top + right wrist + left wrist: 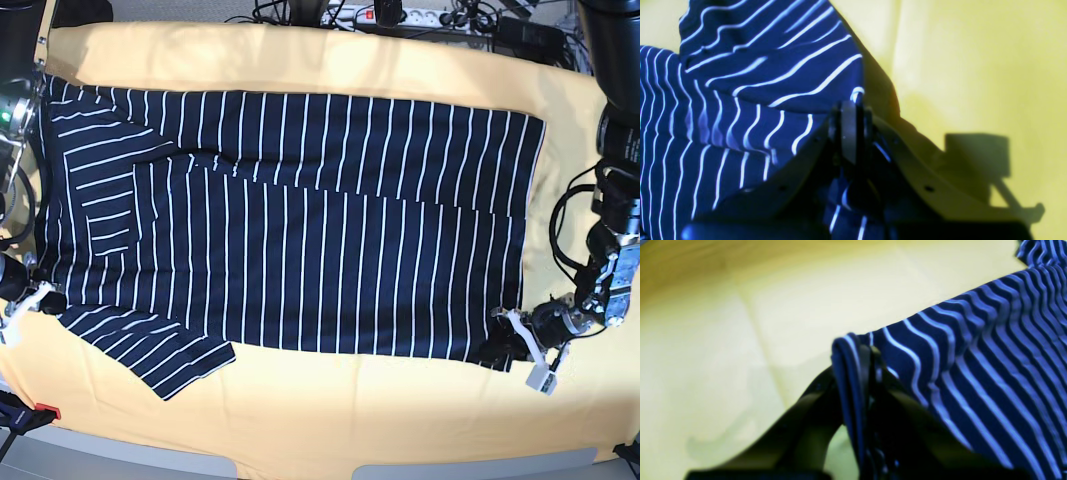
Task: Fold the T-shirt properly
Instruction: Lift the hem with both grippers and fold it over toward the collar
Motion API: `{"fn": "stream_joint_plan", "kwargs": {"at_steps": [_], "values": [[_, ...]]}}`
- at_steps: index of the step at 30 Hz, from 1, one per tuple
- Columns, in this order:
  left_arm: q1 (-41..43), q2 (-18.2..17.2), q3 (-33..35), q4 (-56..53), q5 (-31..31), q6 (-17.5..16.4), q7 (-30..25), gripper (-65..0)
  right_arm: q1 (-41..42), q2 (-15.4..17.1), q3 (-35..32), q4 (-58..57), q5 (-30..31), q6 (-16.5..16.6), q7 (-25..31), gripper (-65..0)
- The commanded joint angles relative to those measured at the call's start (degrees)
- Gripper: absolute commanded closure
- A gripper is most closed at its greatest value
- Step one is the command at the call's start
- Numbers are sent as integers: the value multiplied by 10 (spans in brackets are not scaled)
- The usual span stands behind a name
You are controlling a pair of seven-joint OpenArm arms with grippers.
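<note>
Both grippers clamped on T-shirt edge.
I hold near corners: left gripper, right gripper; cloth limp, light, sags.

no readable text, labels, brands, numbers

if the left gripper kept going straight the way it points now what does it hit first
Most likely the bare table top: the left gripper, shut on its near hem corner, points past the striped fabric. Depth is unclear.
</note>
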Motion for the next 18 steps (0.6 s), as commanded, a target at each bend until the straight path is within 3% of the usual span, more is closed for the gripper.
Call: {"fn": "stream_joint_plan", "kwargs": {"at_steps": [1, 8, 18], "values": [[-17, -12, -3, 22, -26, -4, 12, 0, 10, 18, 3, 15, 10, 1, 5, 0], [-9, -59, -3, 101, -151, -4, 147, 0, -47, 40, 3, 75, 38, 1, -13, 0], [36, -136, -6, 168, -184, -4, 152, 0, -68, 47, 3, 101, 66, 1, -21, 0]]}}
